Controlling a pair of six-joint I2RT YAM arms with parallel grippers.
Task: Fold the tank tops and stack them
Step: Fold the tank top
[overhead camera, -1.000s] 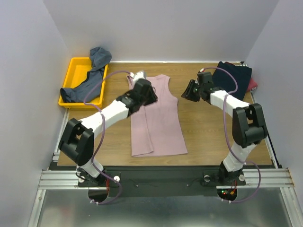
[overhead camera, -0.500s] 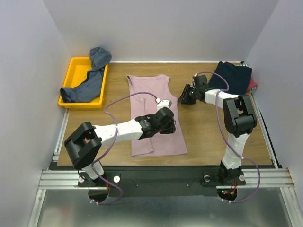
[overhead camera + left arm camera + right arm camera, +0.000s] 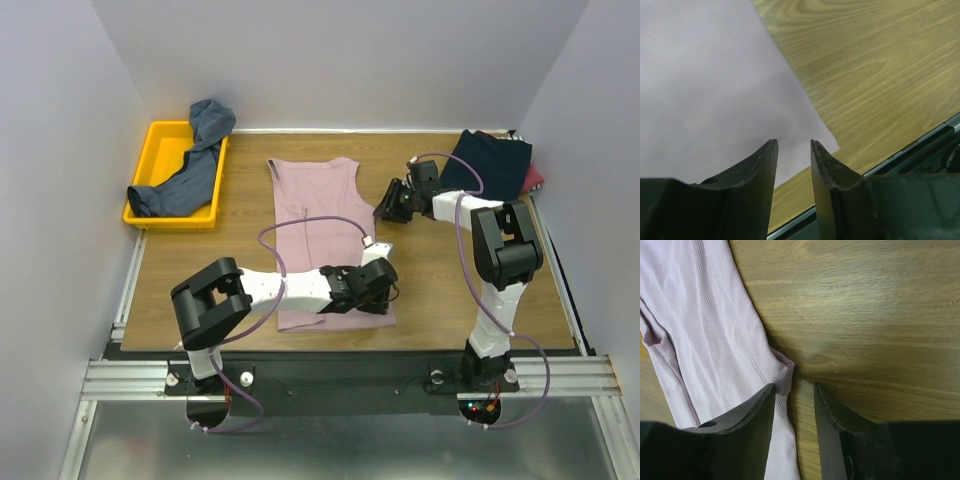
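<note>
Worktop (image 3: 440, 280): wood-grain board that fills the centre of the overhead view and carries everything you see.
Pink tank top (image 3: 325, 215): lies flat in the middle of the frame, straps toward the top, hem toward the bottom edge, its left side folded in over itself.
Yellow tray (image 3: 165, 150): upper left of the frame, well apart from the pink top.
Blue-grey tank top (image 3: 195, 165): bunched in the tray, one end spilling over its upper right rim.
Navy tank top (image 3: 495, 160): folded flat in the upper right corner, a strip of red tank top (image 3: 533, 180) showing at its right edge.
Left gripper (image 3: 792, 145): your jaws stand slightly apart, holding nothing, low over the pink top's lower right hem corner.
Right gripper (image 3: 794, 387): your jaws are narrowly parted and empty, at the pink top's right armhole edge.
</note>
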